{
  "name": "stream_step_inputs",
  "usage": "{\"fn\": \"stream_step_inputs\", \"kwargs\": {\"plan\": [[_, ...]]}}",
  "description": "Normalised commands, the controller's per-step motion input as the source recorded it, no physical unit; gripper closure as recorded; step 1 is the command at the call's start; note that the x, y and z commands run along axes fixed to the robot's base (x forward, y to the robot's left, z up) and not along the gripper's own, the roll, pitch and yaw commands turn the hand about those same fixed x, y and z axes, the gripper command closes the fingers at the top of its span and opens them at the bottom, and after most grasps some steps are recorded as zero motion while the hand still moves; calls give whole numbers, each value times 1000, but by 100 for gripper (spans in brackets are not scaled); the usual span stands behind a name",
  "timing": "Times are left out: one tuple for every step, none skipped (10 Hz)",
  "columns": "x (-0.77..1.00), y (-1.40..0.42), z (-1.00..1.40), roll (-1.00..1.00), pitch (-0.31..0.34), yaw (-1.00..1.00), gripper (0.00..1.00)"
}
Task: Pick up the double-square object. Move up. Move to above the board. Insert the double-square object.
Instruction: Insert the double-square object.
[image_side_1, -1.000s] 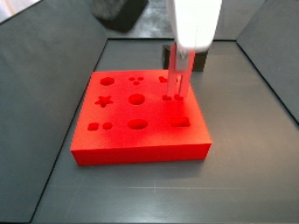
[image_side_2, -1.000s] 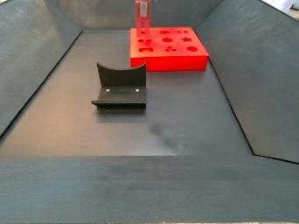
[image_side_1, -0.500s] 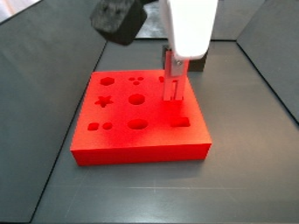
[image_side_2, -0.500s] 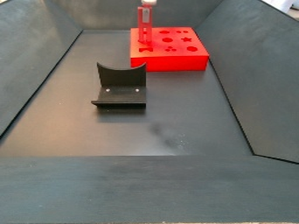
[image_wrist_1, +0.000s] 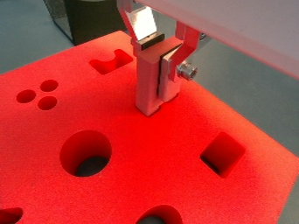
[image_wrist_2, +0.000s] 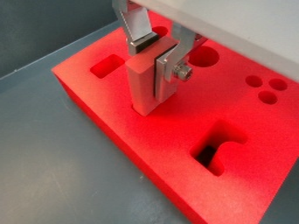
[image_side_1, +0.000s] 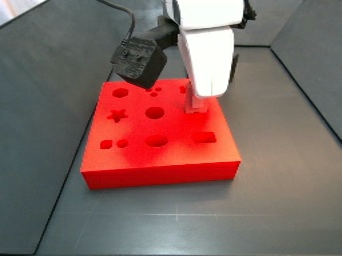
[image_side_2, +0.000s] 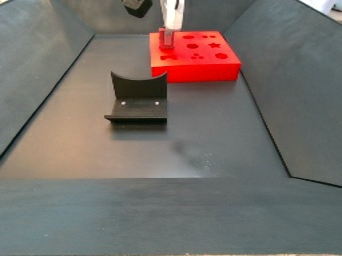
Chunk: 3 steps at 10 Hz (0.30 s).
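Note:
The double-square object (image_wrist_1: 146, 83), a slim red peg, stands upright with its lower end set in a cut-out of the board (image_wrist_1: 100, 122), near one edge of the board's top. It shows the same way in a wrist view (image_wrist_2: 142, 87). My gripper (image_wrist_1: 158, 51) is shut on the peg's upper part, one silver finger on each side. In both side views my gripper (image_side_1: 197, 100) is low over the far part of the board (image_side_1: 160, 150), and the peg is partly hidden behind the fingers. The board (image_side_2: 201, 62) lies at the far end of the bin.
A dark grey U-shaped holder (image_side_2: 136, 98) stands on the floor nearer the middle. Sloped dark walls (image_side_2: 54, 90) enclose the floor. A dark wrist camera (image_side_1: 138, 58) hangs beside the gripper body. Other cut-outs (image_wrist_1: 84, 156) lie around the peg.
My gripper has come straight down over the board. The peg has gone lower with it, and its lower end has sunk into the cut-out.

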Motion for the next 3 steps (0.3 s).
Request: {"fn": "stream_step_inputs", "kwargs": {"plan": [[-9,0,0,0,-19,0,100],[0,0,0,-11,0,0,100],[-54,11,0,-66,-30,0,100]]}}
